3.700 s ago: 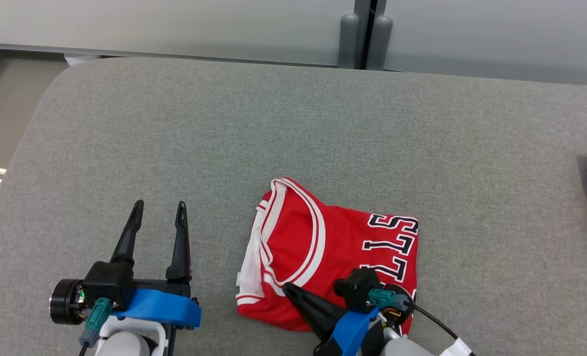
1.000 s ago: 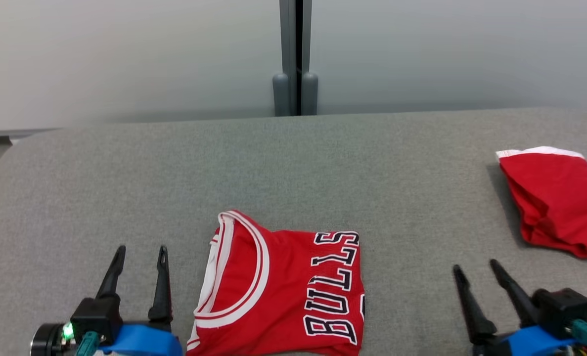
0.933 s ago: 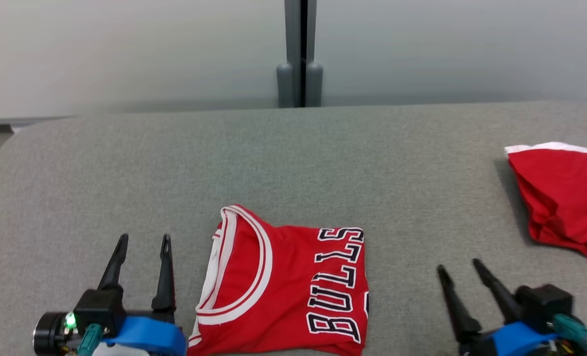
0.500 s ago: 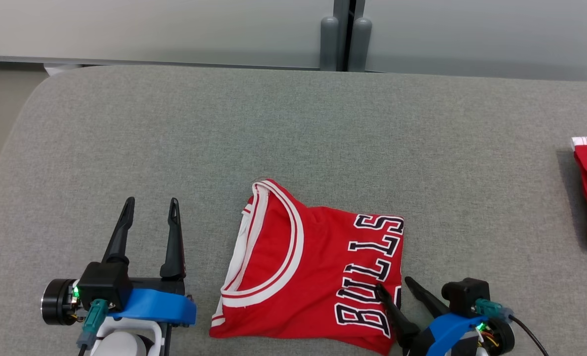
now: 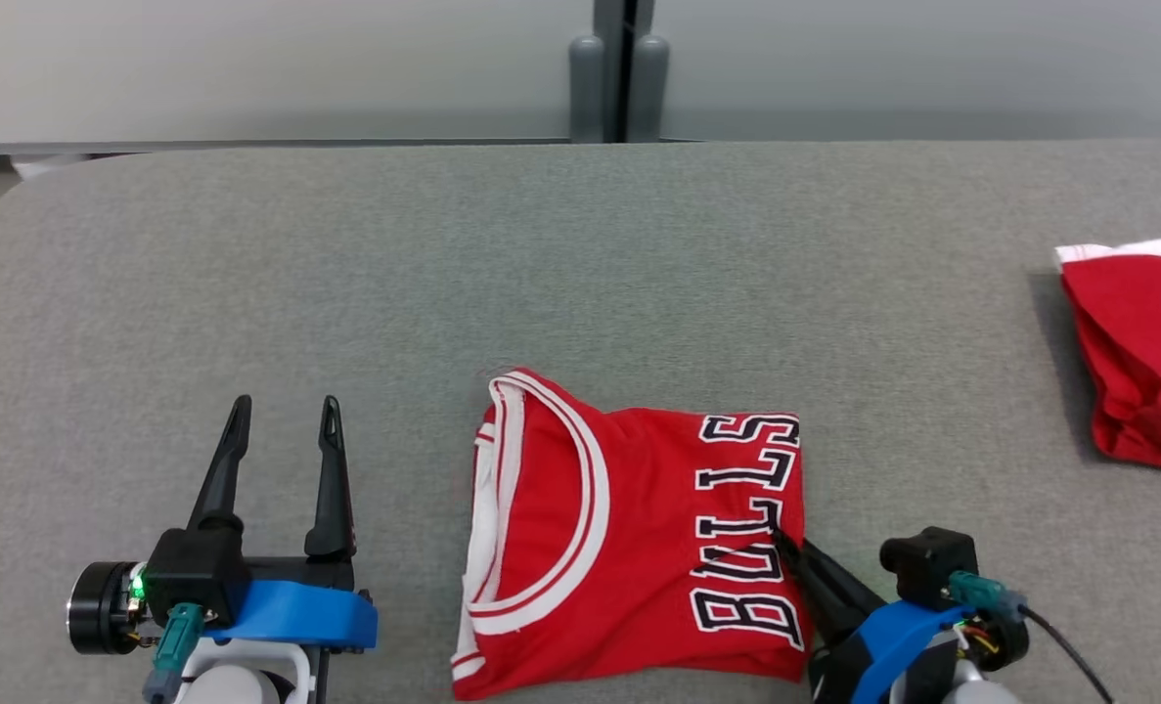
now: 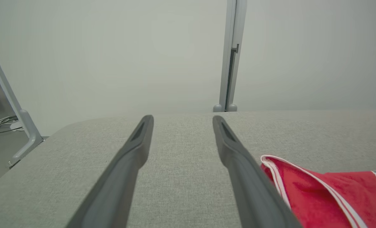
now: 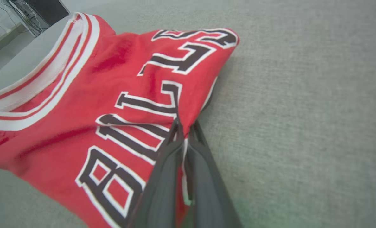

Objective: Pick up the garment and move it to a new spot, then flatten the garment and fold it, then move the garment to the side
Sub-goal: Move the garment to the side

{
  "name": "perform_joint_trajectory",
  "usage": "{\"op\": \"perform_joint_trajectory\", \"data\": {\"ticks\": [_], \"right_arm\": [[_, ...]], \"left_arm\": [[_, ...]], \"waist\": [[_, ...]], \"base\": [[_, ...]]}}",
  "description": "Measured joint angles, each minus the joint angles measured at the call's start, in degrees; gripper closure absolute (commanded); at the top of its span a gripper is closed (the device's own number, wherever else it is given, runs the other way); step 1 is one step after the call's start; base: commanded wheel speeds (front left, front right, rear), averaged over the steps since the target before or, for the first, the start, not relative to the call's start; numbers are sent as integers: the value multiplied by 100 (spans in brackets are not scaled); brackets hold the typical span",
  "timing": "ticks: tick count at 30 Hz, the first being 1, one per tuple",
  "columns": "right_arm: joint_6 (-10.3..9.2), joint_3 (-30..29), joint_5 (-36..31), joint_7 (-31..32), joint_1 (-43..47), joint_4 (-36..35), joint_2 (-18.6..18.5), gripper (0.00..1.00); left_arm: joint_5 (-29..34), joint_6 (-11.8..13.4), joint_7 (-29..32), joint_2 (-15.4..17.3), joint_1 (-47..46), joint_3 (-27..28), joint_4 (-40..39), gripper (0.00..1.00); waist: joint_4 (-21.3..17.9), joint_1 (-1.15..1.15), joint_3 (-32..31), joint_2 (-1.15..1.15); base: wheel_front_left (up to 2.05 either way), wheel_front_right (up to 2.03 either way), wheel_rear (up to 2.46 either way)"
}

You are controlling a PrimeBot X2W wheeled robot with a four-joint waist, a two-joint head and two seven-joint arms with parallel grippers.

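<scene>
Right end effector (image 5: 779,534) clamps jersey (image 5: 619,528); left end effector (image 5: 285,416) spread; grey surface (image 5: 424,264), pale wall (image 5: 247,68).

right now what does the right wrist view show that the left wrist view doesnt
Right wrist view: the right gripper is shut on an edge of the red folded jersey, pinching it beside its black and white lettering.
Left wrist view: the left gripper is open and holds nothing, over the grey padded surface. A pale wall and a grey post stand behind it.
Shared: the jersey's white-striped collar and the grey surface it lies on.
</scene>
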Motion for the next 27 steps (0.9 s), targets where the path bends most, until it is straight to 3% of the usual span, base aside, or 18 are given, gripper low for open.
{"op": "perform_joint_trajectory", "data": {"ticks": [9,15,22,27], "right_arm": [[0,-289,25,142,76,-226,-739,100],[-1,-377,142,143,-33,-247,-991,100],[-1,-269,153,14,-1086,-216,-1166,100],[-1,-489,146,-104,-1948,94,-1525,100]], "left_arm": [[27,-38,0,-33,156,3,-63,0],[51,-82,-1,-35,44,-60,-123,0],[155,-191,88,25,-315,-209,-233,0],[203,-242,127,56,-556,-277,-288,0]], "waist": [[-1009,0,13,0],[-1582,-1,23,-1],[-1680,0,365,-1],[-1567,1,664,-1]], "base": [[0,0,0],[0,0,0],[0,0,0],[0,0,0]]}}
